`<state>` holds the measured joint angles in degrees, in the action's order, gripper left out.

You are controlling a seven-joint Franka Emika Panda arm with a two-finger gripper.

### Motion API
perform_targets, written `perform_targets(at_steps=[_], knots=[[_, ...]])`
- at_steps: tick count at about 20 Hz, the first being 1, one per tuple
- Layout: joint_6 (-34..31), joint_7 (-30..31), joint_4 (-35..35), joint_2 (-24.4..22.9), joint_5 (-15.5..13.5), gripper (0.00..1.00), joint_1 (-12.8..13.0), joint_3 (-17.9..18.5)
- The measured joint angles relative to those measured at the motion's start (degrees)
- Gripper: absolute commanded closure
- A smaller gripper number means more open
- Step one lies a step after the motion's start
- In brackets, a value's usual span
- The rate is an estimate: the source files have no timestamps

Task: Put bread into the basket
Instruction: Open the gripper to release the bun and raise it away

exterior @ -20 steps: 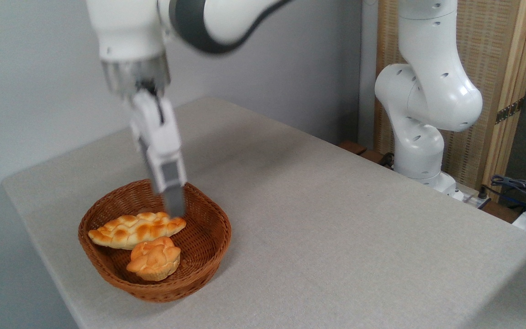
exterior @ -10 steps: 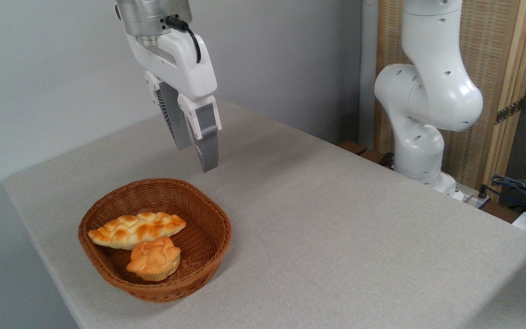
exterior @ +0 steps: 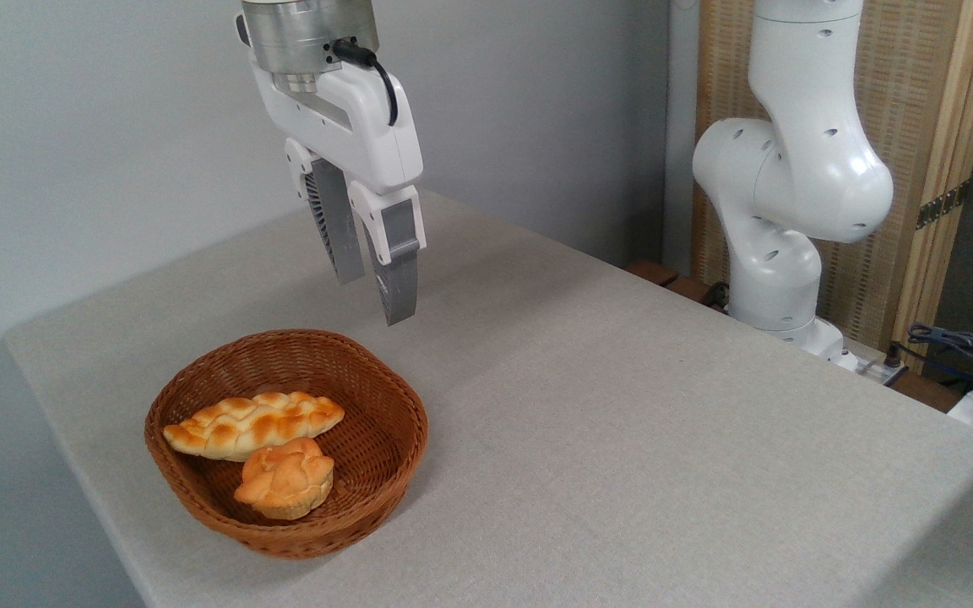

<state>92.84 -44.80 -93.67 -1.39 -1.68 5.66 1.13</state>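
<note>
Gripper (exterior: 375, 295): hangs in the air above and behind the basket's far rim – fingers fully parted, nothing between them.
Bun (exterior: 285, 477): sits inside the basket, at its near side, knotted top up.
Loaf (exterior: 252, 424): lies across the basket just behind the bun, the two touching.
Basket (exterior: 385, 404): rests on the tabletop (exterior: 622, 422) near its left corner.
Arm base (exterior: 778, 219): stands at the tabletop's far right edge – well apart from the basket.

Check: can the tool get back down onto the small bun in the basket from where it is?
Probably yes. The tool hangs open above the basket rim; the bun lies uncovered, touching the braided loaf, which might crowd one finger.
</note>
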Motion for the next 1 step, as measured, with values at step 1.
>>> perform_targets(at_steps=[1], knots=[[0.0,0.0,0.0,0.0,0.0,0.00,0.0,0.0]])
